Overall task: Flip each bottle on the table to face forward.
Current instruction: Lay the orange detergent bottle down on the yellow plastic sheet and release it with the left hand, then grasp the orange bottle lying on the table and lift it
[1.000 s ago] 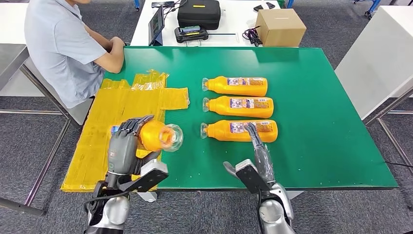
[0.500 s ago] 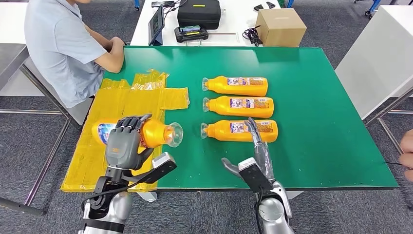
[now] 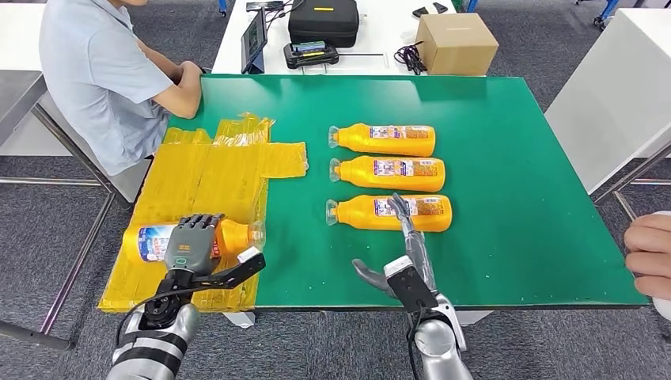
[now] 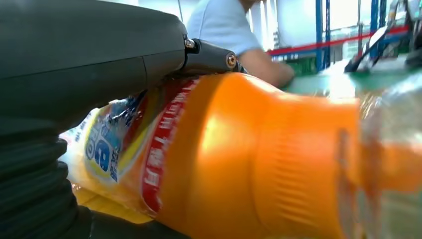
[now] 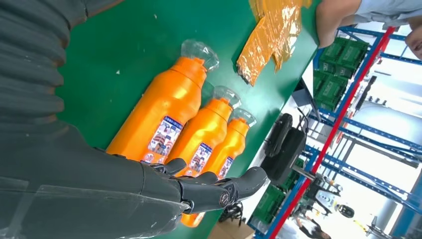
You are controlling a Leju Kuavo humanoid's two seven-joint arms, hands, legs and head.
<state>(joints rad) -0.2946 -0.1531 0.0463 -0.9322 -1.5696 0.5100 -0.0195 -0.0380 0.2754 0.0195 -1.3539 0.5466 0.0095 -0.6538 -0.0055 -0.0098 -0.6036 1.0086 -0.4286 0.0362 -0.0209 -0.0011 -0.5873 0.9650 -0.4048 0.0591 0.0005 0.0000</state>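
Three orange bottles lie in a row on the green table point(image 3: 514, 158), clear caps pointing left: a far bottle point(image 3: 385, 139), a middle bottle point(image 3: 389, 171) and a near bottle point(image 3: 392, 212). They also lie side by side in the right wrist view, the near bottle point(image 5: 164, 107) closest to the hand. My left hand point(image 3: 190, 242) grips a fourth orange bottle point(image 3: 150, 240) lying low over the yellow sheet point(image 3: 198, 182), its label toward the left; the bottle point(image 4: 259, 164) is close up in the left wrist view. My right hand point(image 3: 407, 237) is open, its fingers stretched over the near bottle.
A person in a grey shirt point(image 3: 95, 71) sits at the table's far left corner, arm on the edge. Another person's hand point(image 3: 649, 253) comes in at the right edge. A white table behind holds a black case point(image 3: 323, 20), a tablet point(image 3: 255, 39) and a cardboard box point(image 3: 455, 43).
My left hand has swung the held bottle from a cap-up tilt to lying sideways and lowered it onto the yellow sheet. A person's hand has come in at the right edge. My right hand has barely shifted.
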